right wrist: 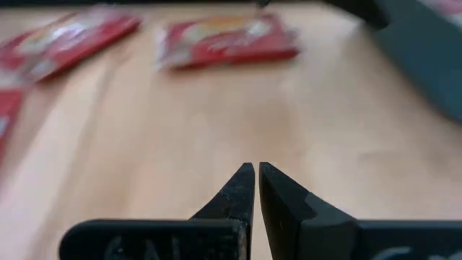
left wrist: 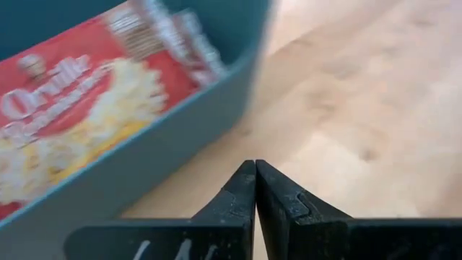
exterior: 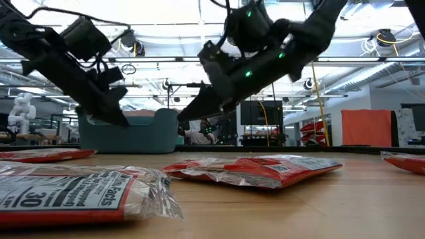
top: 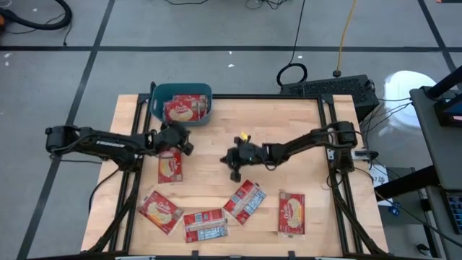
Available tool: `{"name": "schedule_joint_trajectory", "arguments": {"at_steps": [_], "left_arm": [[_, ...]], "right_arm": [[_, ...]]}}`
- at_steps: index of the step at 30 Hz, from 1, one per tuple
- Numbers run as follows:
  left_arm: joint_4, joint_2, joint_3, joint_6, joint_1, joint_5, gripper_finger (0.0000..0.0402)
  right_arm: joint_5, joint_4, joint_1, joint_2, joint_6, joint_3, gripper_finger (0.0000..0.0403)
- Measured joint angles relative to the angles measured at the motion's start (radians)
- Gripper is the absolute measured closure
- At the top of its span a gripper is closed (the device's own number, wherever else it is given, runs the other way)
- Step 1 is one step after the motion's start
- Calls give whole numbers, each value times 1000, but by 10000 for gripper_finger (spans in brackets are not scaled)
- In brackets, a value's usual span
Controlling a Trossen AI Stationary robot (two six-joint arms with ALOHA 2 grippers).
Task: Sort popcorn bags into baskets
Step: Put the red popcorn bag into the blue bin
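The teal basket (top: 180, 103) stands at the table's far side, left of centre, and holds at least two red popcorn bags (top: 186, 108); the left wrist view shows one, picture side up (left wrist: 79, 108). Several more bags lie flat on the table: one (top: 170, 166) near my left gripper and others along the near edge (top: 160, 211) (top: 206, 224) (top: 245, 201) (top: 291, 214). My left gripper (left wrist: 255, 165) (top: 182, 139) is shut and empty, above the table just near of the basket. My right gripper (right wrist: 256, 166) (top: 229, 156) is shut and empty over bare wood at mid-table.
A small yellow thing (top: 244, 135) sits on top of my right gripper. Dark rails (top: 328, 144) frame the table's edges. Bare wood (top: 289, 123) spreads to the right of the basket. A keyboard (top: 328, 88) and cables sit beyond the far right corner.
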Motion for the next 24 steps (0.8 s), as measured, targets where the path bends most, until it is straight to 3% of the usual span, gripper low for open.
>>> {"name": "schedule_joint_trajectory", "arguments": {"at_steps": [6, 11, 19, 24], "left_arm": [[15, -31, 0, -2, -193, 6, 387], [94, -28, 0, -46, -379, 25, 387], [238, -22, 0, -74, -639, 6, 387], [288, -22, -1, -92, -767, -70, 387]], "right_arm": [[38, -184, 165, -73, 54, 0, 387], [153, -278, 321, -120, 135, 0, 380], [340, -291, 593, -95, 341, 1, 308], [421, -208, 684, -31, 394, 0, 261]]}}
